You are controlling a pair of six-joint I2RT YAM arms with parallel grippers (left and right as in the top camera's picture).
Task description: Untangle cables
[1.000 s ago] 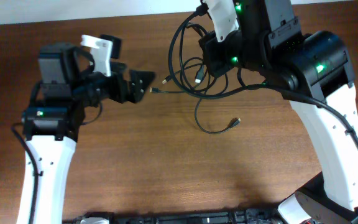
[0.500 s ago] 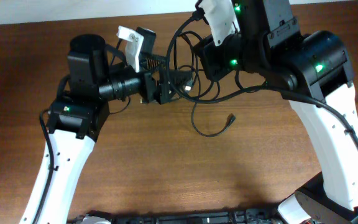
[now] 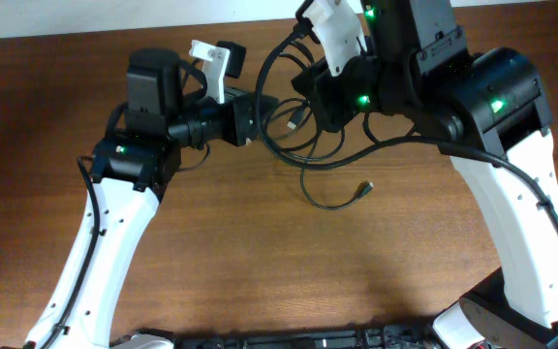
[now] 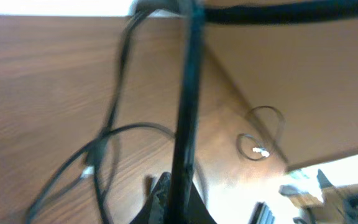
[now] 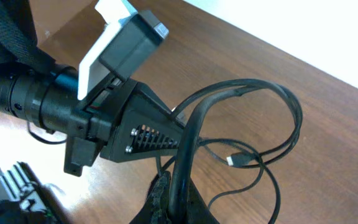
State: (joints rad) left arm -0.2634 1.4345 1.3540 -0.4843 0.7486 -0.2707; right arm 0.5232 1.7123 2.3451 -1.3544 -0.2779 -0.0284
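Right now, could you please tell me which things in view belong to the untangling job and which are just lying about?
Part of the job:
- the cables, one tangle
- the left hand and the right hand, each shut on them

Just there:
- the wooden table
- blurred clutter beyond its edge, in the left wrist view

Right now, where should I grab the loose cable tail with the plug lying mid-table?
Pinch the cable tail just behind its plug, coming straight down from above: it lies flat on the bare table, curving clear of the tangle.
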